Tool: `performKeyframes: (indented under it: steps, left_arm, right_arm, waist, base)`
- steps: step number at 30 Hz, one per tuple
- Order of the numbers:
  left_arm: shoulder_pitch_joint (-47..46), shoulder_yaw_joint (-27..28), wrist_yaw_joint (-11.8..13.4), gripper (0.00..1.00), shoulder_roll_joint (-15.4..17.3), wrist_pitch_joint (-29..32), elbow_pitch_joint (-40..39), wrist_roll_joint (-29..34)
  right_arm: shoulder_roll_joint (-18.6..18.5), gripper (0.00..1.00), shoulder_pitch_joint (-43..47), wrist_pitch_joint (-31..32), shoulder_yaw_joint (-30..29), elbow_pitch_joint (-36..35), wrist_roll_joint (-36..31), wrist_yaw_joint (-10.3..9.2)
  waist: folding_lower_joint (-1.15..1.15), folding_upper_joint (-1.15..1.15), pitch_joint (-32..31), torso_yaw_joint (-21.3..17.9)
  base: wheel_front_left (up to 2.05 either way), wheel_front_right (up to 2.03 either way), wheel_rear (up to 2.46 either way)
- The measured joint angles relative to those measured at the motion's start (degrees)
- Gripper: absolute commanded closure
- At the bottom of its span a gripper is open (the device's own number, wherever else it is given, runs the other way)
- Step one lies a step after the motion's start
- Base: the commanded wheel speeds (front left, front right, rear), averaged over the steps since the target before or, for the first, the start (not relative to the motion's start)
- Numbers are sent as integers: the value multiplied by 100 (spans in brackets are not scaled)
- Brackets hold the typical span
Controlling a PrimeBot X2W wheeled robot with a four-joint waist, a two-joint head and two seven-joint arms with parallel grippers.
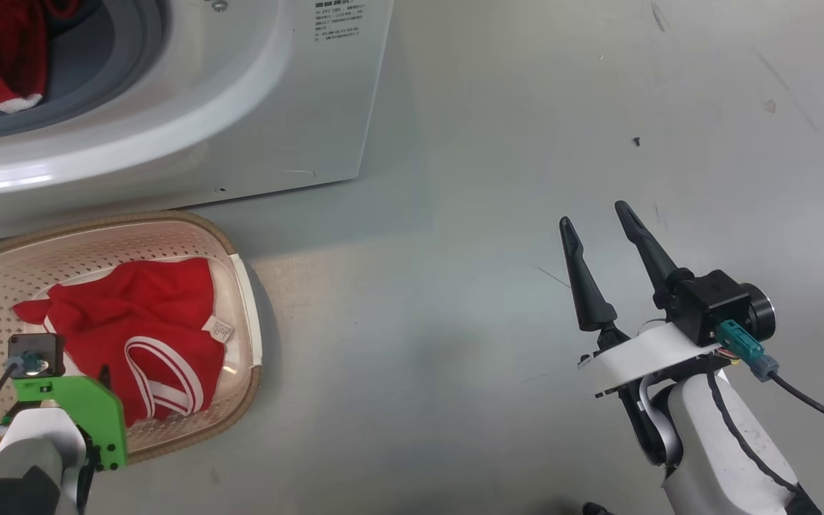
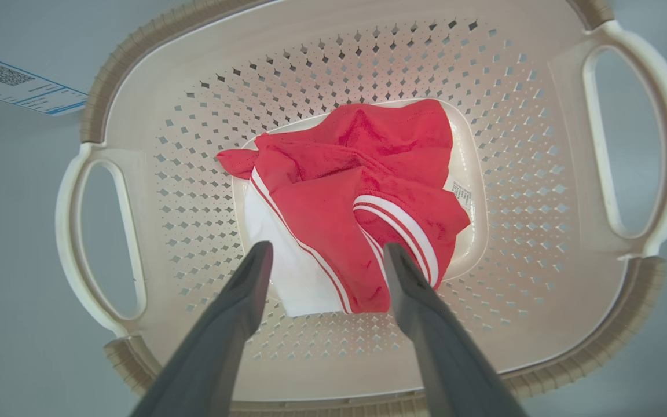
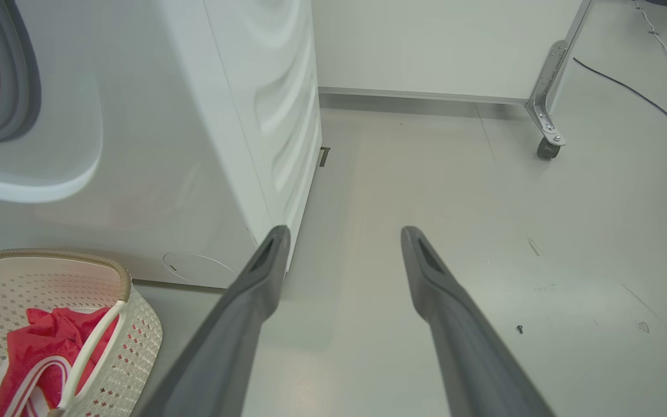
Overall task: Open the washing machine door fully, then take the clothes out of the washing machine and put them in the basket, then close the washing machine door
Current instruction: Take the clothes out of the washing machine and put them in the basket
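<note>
**Red heap in basket, more red in the drum; both grippers empty**

Hidden or cut off: the big white front-loading washing machine (image 1: 276, 107) runs off the head view's top and left edges, so only part of its grey rubber-rimmed drum opening (image 1: 119, 64) shows. A bright red garment with a white end (image 1: 8, 57) hangs inside the opening, its upper part out of frame. In the head view the left gripper sits mostly behind a green bracket (image 1: 76, 408). The printed text (image 1: 337, 28) on the machine's front is too small to read.

Clothes in the small cream perforated plastic basket with brown woven-look rim (image 2: 368, 63): a crumpled red heap with white stripe trim (image 2: 368, 150) lies on the bottom, over a plain white cloth piece (image 2: 293, 278). A small white label (image 2: 461, 194) pokes out at one edge. I cannot tell whether the heap is one garment or two.

Counts: one basket with two loop handles, standing on the grey floor (image 1: 455, 286) just in front of the machine. One white piece, one label. Red cloth in two places.

The left gripper (image 2: 327, 252) hangs over the heap with fingers spread and nothing between them. The right gripper (image 1: 594, 216) is well apart over bare floor, fingers spread and empty.
</note>
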Motion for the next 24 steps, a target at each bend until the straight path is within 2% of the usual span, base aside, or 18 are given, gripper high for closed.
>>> performKeyframes:
  steps: [10, 20, 24]
  left_arm:
    - [-31, -121, -74, 0, -280, -527, 99, -1]
    - [-127, -80, -148, 0, -398, -1280, -29, -49]
    - [-124, -77, -253, 0, -480, -1579, -103, -130]
  right_arm:
    - [0, 0, 2, 0, -43, 134, -7, 14]
    - [-2, 0, 49, 0, -204, 232, -5, 16]
    - [-2, 0, 171, 0, -268, 281, 1, 32]
  waist:
    - [0, 0, -441, 138]
    - [0, 0, -996, 365]
    - [0, 0, -1238, 469]
  base:
    - [0, 0, 0]
    - [0, 0, 0]
    - [0, 0, 0]
